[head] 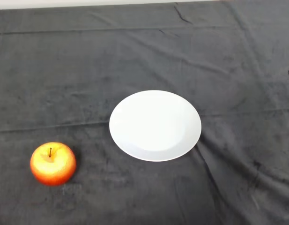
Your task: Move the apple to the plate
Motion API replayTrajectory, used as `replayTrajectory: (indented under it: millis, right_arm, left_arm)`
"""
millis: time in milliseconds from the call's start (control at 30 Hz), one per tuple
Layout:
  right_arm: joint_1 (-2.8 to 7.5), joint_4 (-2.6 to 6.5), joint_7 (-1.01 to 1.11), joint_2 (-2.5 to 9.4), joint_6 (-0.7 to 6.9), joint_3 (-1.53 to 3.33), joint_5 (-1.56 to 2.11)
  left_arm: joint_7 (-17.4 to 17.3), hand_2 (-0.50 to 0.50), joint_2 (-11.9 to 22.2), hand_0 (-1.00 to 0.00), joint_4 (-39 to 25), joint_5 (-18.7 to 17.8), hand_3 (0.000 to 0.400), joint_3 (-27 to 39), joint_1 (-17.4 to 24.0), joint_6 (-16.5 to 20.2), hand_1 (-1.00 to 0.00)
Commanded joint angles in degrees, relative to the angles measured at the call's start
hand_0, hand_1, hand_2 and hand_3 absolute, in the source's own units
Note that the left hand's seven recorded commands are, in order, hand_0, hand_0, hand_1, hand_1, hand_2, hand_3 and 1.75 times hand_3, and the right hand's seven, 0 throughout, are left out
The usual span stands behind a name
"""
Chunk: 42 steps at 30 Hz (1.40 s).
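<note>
A red-yellow apple [53, 163] sits stem-up on the cloth-covered bench [144, 56], near left. A white plate [155, 125] lies well apart to its right, nearer the middle.

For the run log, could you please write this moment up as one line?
apple: on cloth, upright, stem up | plate: bare, right of apple, apart | task: not begun

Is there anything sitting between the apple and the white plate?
No. In the head view, only bare dark cloth lies between the apple and the plate. They sit apart, the apple to the plate's lower left.
</note>
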Motion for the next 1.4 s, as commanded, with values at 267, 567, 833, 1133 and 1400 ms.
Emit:
replayTrajectory:
  millis: [267, 567, 833, 1133, 1400]
  right_arm:
    - [-1.01, -0.47, -0.13, -1.32, -0.12, -0.56, 0.65]
    - [-1.01, -0.47, -0.13, -1.32, -0.12, -0.56, 0.65]
    - [-1.01, -0.47, -0.13, -1.32, -0.12, -0.56, 0.65]
    - [-1.01, -0.46, -0.12, -1.33, -0.12, -0.56, 0.65]
    - [-1.02, -0.44, -0.12, -1.33, -0.12, -0.56, 0.65]
  left_arm:
    - [0.84, 0.0, -0.49, 0.0, 0.26, 2.74, 0.0, -1.32, 1.15, 1.74, 0.0]
    - [0.41, 0.0, 0.04, 0.0, 0.32, 2.51, 0.0, -1.07, 1.13, 1.95, 0.0]
    - [-1.13, 0.0, 1.12, 0.0, 0.65, 0.64, 0.0, 0.59, 0.4, 3.14, 0.0]
    - [-2.99, 0.0, 1.71, 0.0, 0.77, -3.28, 0.0, 3.98, -1.64, 4.79, 0.0]
    - [-5.55, 0.0, 2.92, 0.0, 0.27, -7.26, 0.0, 7.45, -3.81, 5.61, 0.0]
